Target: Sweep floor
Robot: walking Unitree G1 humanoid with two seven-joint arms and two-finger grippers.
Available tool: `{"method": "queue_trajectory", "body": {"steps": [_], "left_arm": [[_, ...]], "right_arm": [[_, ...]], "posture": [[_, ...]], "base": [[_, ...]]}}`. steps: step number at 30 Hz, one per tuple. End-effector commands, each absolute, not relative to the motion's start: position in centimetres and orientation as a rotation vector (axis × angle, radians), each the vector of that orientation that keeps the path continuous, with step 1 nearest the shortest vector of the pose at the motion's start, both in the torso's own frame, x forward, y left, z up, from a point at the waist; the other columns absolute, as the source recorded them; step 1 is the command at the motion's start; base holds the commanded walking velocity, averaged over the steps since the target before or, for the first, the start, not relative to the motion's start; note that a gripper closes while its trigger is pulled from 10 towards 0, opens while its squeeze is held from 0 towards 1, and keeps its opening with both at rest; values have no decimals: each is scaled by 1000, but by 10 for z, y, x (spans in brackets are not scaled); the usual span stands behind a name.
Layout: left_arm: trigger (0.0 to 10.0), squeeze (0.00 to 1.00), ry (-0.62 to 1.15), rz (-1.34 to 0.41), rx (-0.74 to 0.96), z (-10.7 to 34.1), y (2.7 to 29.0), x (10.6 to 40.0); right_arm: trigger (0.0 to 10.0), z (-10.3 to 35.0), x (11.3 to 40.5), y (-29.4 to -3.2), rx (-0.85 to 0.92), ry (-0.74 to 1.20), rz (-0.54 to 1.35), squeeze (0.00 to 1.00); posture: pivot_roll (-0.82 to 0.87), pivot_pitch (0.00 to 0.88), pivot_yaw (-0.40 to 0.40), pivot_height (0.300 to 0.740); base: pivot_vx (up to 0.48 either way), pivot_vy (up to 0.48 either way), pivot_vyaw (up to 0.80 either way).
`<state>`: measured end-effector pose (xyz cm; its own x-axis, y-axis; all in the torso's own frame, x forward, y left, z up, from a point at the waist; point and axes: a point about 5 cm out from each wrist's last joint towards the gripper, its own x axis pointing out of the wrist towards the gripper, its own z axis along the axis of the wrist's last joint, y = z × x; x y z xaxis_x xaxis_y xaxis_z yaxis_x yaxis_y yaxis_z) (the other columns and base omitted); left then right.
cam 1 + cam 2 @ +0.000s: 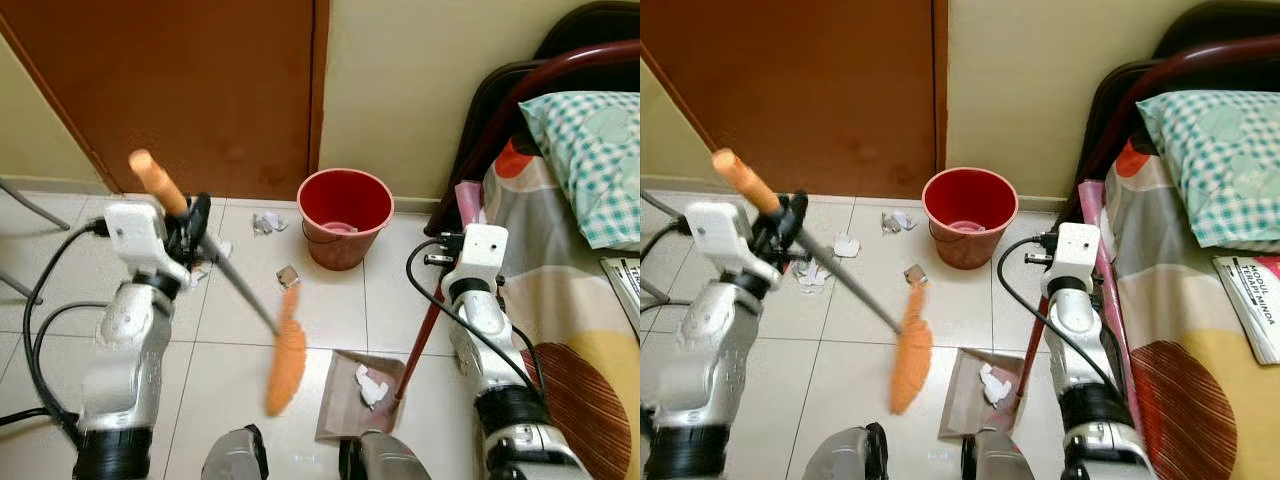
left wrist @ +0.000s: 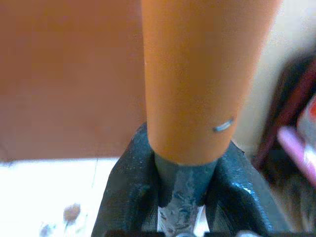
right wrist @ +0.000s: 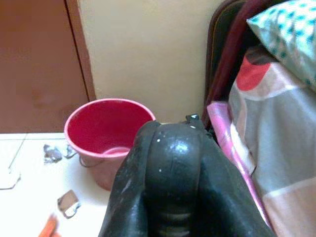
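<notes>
Silver jointed arms, white wrist blocks, looping black cables, black tool fingers (image 3: 168, 182).

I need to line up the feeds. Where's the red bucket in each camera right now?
Left eye view: red bucket stands upper centre, against the wall beside the brown door.
Right eye view: bucket upper centre, slightly further left.
Left wrist view: not in it; the left gripper clamps the broom handle.
Right wrist view: bucket left of centre, beyond the black fingers.
Shared landmark: the brown door.
</notes>
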<state>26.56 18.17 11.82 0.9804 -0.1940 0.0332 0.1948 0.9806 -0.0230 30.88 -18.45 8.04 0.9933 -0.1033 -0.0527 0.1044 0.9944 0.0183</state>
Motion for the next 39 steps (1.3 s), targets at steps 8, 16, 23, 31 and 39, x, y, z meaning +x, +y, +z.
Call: {"method": "queue_trajectory", "body": {"steps": [8, 16, 23, 31, 39], "left_arm": [[10000, 0, 25, -359, 90, 97, 151, 235], [10000, 0, 15, -374, 117, 95, 146, 232], [10000, 0, 24, -363, 134, 92, 152, 231], [10000, 0, 33, -367, 138, 91, 152, 230], [10000, 0, 21, -314, 141, 96, 155, 239]], "right_arm": [[10000, 79, 281, -191, 39, 122, -67, 0], [10000, 81, 242, -201, -7, 269, -1, 0], [10000, 89, 192, -210, -72, 449, 72, 0], [10000, 93, 183, -212, -87, 520, 136, 0], [10000, 102, 235, -210, -23, 269, -31, 0]], "posture": [[46, 120, -29, 740], [37, 114, -36, 740], [19, 128, -53, 740], [-6, 145, -34, 740], [19, 133, -16, 740]], "base": [[0, 0, 0], [0, 0, 0], [0, 0, 0], [0, 0, 0], [0, 0, 0]]}}
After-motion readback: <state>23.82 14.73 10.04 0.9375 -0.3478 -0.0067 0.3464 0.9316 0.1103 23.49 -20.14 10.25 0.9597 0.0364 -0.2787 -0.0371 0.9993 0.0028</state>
